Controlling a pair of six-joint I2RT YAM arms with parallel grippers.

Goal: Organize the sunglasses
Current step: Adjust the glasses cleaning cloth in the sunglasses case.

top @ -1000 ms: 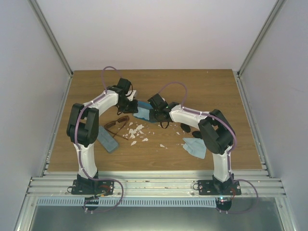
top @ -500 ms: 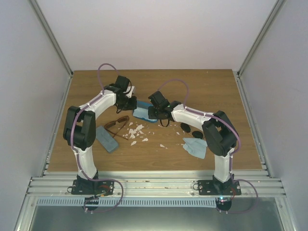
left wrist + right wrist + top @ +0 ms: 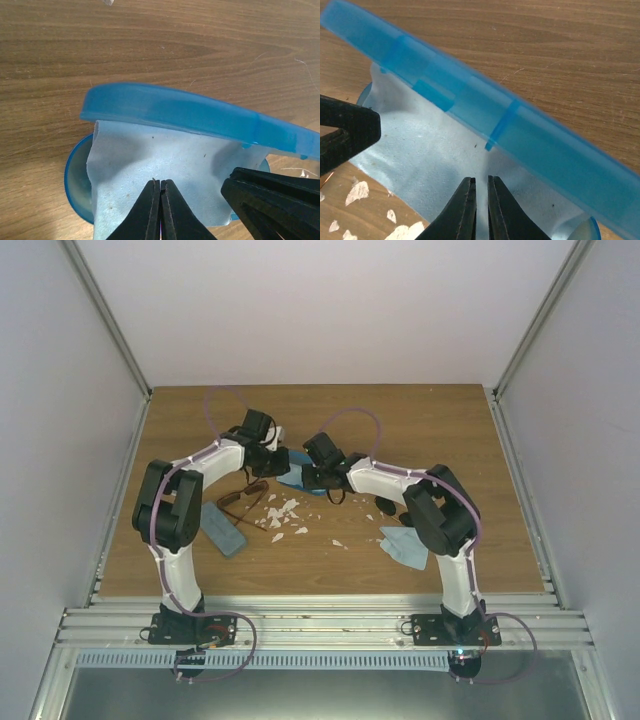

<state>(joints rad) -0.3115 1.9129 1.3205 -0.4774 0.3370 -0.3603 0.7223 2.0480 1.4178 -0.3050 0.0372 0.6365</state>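
The reddish-brown sunglasses lie on the table left of centre, apart from both grippers. Of the black sunglasses only the two dark lenses show beside the right arm. Both grippers meet at the open bright blue case. In the left wrist view my left gripper is shut, tips on the pale blue cloth under the raised lid. My right gripper hovers over the same cloth with its jaws a sliver apart and nothing visible between them.
A grey-blue rectangular case lies near the left arm. White flakes are scattered mid-table. A second blue cloth lies front right. Wood table stretches behind the arms, with walls on three sides.
The left jaws have closed. The right arm has shifted left toward the case, and both grippers now sit closer together over it.
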